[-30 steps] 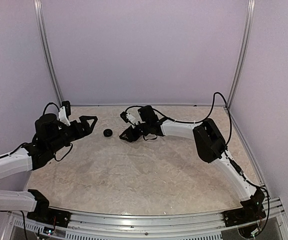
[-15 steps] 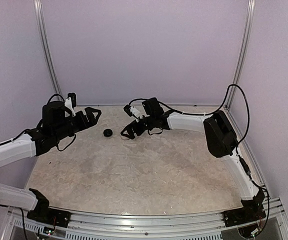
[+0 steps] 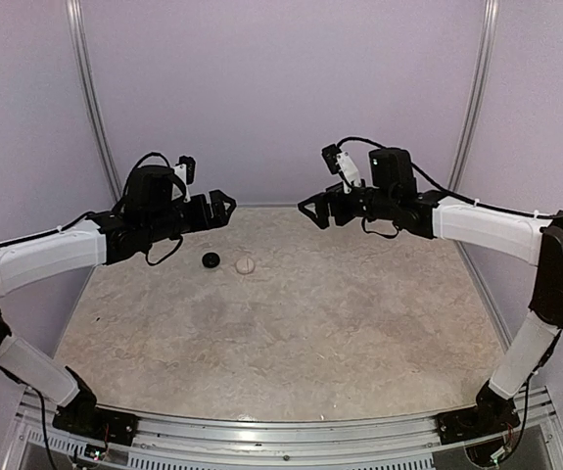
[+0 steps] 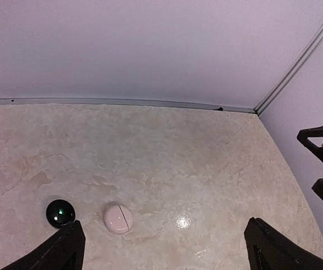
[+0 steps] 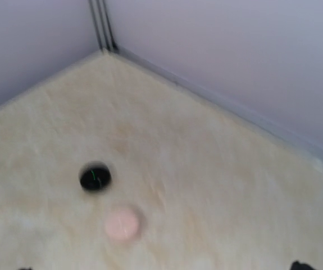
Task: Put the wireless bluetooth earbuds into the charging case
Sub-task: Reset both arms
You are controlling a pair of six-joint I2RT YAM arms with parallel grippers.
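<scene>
Whatever sits inside the black puck (image 3: pixel 210 259) and the pale puck (image 3: pixel 246 264) just beside it is hidden. The left gripper (image 3: pixel 224 208) and right gripper (image 3: pixel 312 213) hang high above the table, jaws apart and empty, near the back wall (image 3: pixel 281 98).

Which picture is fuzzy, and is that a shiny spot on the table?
Right wrist view: blurred throughout, black puck and pale puck soft-edged. Left wrist view: sharp, one small glare spot on the table right of the pale puck. Top view: evenly lit, sharp.

Soft even lighting, faint shadows, small glare spot on table (image 4: pixel 182 222), right wrist view blurred
</scene>
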